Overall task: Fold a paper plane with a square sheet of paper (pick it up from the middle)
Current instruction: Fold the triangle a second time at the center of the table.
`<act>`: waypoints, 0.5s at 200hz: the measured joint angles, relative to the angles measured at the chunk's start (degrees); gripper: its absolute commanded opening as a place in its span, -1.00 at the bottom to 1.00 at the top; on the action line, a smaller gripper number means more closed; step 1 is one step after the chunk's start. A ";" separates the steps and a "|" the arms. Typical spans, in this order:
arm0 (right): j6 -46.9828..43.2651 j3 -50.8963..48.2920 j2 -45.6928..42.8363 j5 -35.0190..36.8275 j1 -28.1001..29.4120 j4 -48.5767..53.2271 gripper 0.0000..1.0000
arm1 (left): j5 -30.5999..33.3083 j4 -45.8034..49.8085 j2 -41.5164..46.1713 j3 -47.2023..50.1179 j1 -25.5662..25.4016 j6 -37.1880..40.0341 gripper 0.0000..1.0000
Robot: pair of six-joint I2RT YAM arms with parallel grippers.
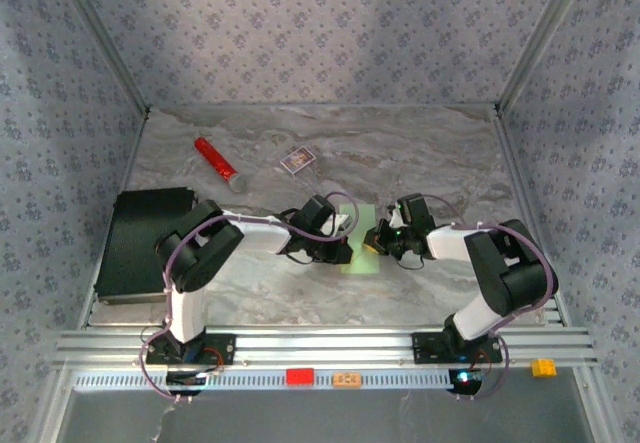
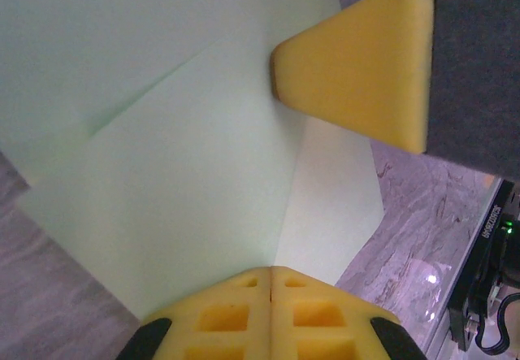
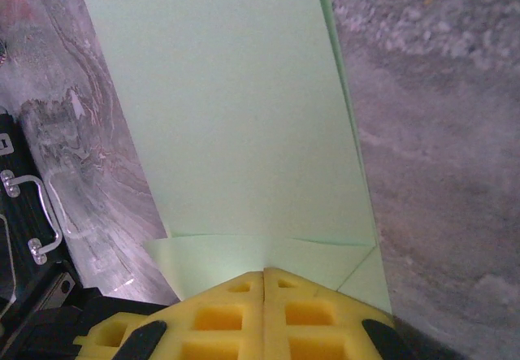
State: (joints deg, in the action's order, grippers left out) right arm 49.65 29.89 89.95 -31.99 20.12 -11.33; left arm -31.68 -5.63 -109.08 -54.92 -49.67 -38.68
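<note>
Top view: a pale green sheet of paper (image 1: 362, 246) lies flat on the grey marbled tabletop (image 1: 420, 153), creased into a narrower shape. The left claw (image 1: 347, 226) meets the sheet from its left, and the right claw (image 1: 379, 237) from its right. A red cylinder (image 1: 215, 160) and a small card box (image 1: 297, 160) lie well beyond the sheet, to its far left. A black case (image 1: 140, 243) sits further left.

Left wrist view: the left claw's yellow fingers (image 2: 317, 319) are pressed together with no gap, tips on the sheet's near edge. A diagonal fold crosses the sheet. The right claw's yellow pad rests on the sheet's far side.

Right wrist view: the right claw's fingers (image 3: 219, 319) are also together, tips over a folded-in end of the sheet.
</note>
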 measured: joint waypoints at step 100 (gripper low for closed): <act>0.00 0.00 0.00 0.00 0.00 -0.04 -0.91 | -1.33 1.49 -3.28 -5.79 -0.33 -1.49 -0.86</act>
State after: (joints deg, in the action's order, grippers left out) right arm 49.65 29.89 89.95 -31.99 20.12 -11.38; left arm -33.01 -4.14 -112.36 -60.71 -50.00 -40.16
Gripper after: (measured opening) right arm 0.066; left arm 0.072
